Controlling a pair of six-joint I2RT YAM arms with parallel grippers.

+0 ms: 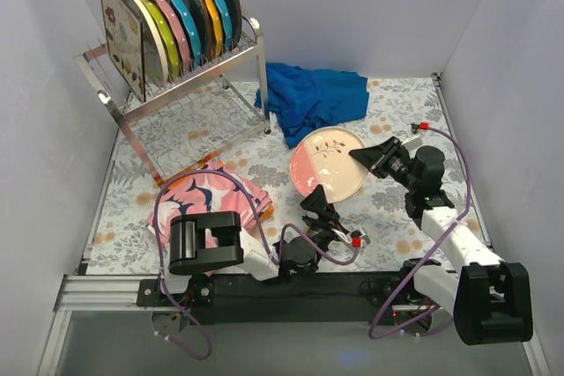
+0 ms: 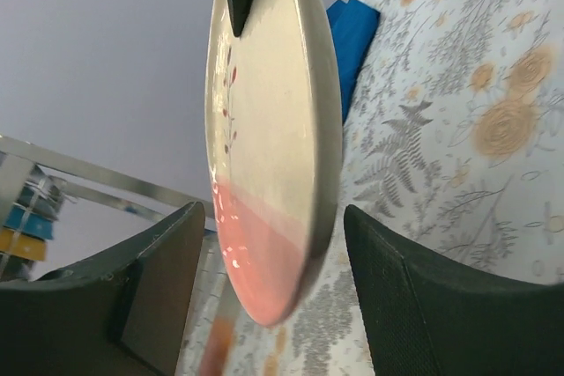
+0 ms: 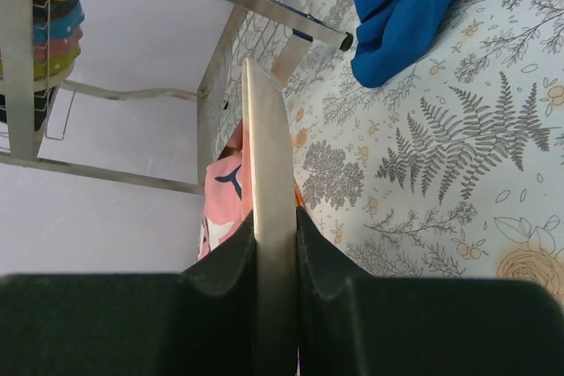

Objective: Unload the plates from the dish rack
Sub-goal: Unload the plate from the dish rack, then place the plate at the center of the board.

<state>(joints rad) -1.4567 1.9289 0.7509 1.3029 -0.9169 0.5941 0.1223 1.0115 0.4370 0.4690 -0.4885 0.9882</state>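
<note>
I have my right gripper (image 3: pixel 276 257) clenched on the rim of the cream-and-pink plate (image 1: pixel 328 165), which is tilted over the floral tablecloth (image 1: pixel 397 112) just in front of the blue cloth (image 1: pixel 313 99). My left gripper (image 1: pixel 315 202) is spread wide on either side of the plate's near edge, not touching it. The other plates (image 1: pixel 181 19) stand in the dish rack (image 1: pixel 189 94), back left.

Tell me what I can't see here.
Top view: the racked plates overlap in the dish rack, hiding rear faces; exact count unclear.
Right wrist: the cream-pink plate is edge-on, faces unseen; the jaws cover its near rim.
Left wrist: that plate's top rim is cut off by the frame edge.
Top view: left arm covers part of the pink cloth.
</note>
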